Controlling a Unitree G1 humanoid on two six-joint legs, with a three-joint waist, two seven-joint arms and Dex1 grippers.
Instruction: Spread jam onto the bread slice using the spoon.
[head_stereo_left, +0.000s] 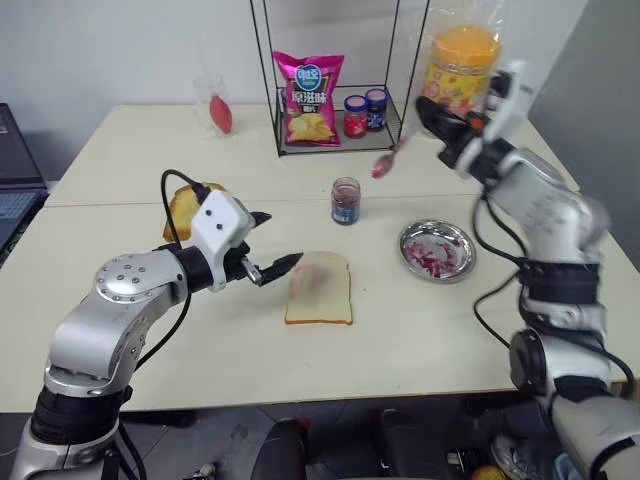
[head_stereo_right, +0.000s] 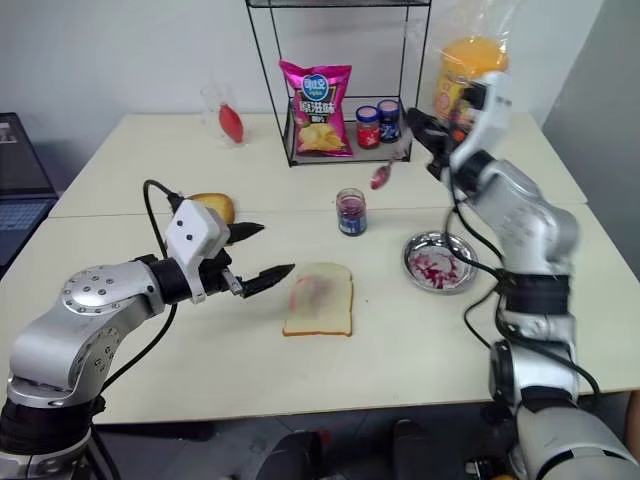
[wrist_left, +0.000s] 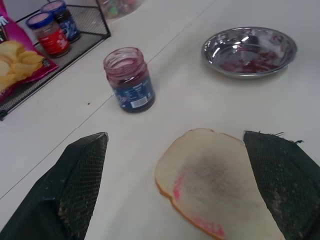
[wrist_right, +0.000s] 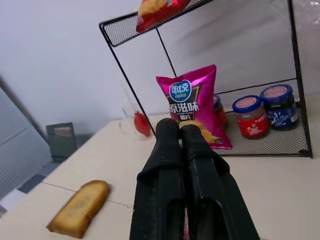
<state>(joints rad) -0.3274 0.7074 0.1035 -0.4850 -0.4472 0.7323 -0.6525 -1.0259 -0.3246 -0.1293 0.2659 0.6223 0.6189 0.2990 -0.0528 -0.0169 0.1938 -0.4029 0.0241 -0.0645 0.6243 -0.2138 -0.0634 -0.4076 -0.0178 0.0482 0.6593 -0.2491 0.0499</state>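
Right gripper (head_stereo_left: 432, 118) clamped on spoon (head_stereo_left: 386, 160), raised above table behind jam jar (head_stereo_left: 346, 200). Left gripper (head_stereo_left: 270, 243) wide open, empty, beside bread slice (head_stereo_left: 320, 288). Advice: bring stained spoon down flat onto slice, stroke gently toward crust.

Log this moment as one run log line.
right end effector: shut on spoon, raised | left end effector: open beside bread slice

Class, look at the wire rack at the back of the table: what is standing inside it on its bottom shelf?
Inside the wire rack: a pink chip bag, a red-labelled jar and a blue-labelled jar. The space behind the bag is hidden.
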